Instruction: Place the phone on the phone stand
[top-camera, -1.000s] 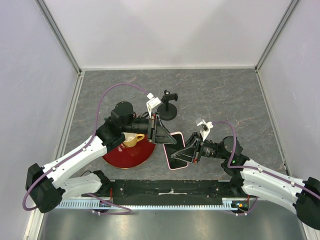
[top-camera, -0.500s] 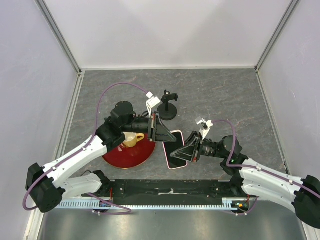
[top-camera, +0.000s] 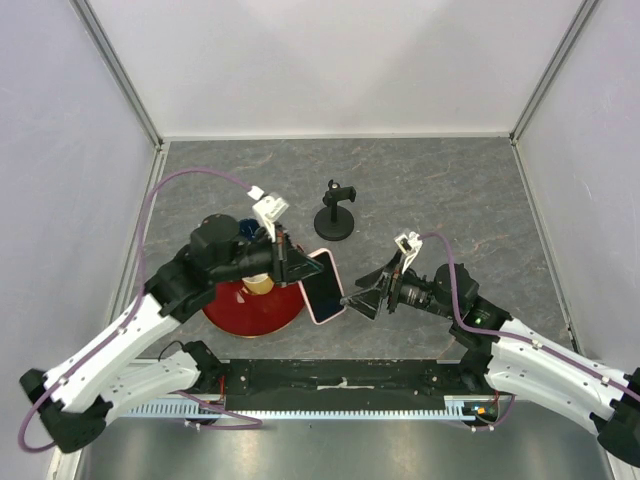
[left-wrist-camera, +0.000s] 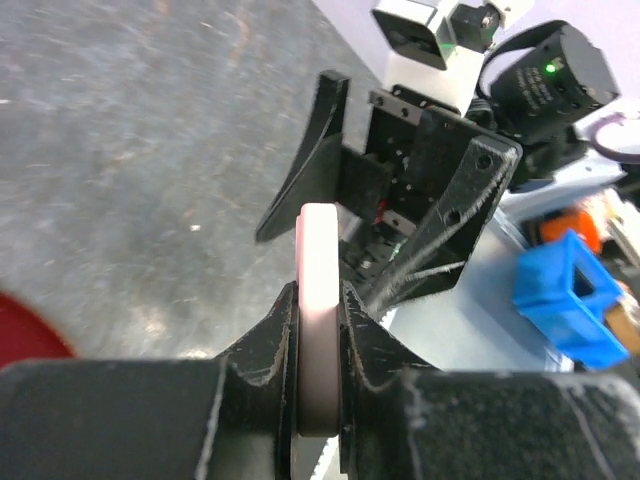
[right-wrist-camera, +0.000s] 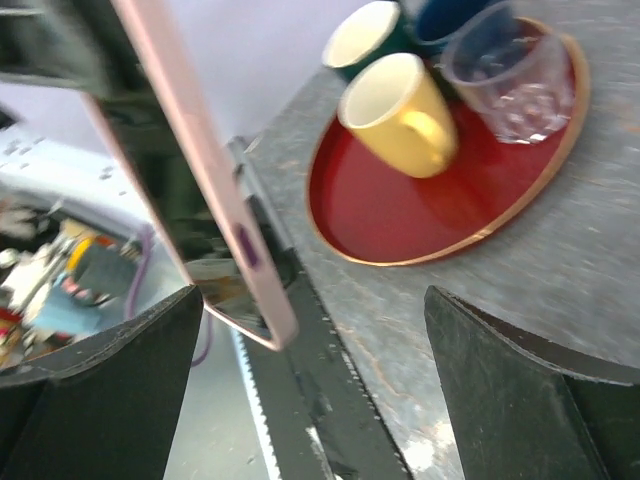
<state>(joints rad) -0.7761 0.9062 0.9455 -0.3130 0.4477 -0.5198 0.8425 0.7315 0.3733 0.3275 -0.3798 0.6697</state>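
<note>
In the left wrist view the flat pink-rimmed phone (left-wrist-camera: 318, 240) shows only its thin edge. Its lower end is hidden between the black fingers (left-wrist-camera: 262, 350) of the left gripper (left-wrist-camera: 318, 292). In the right wrist view the top edge cuts off the phone and the dark blue cup (right-wrist-camera: 455, 20).

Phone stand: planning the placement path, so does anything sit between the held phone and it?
Nothing visible does. The phone, clamped in the left gripper, has only bare table between it and the phone stand; the open right gripper sits off to its side.
</note>
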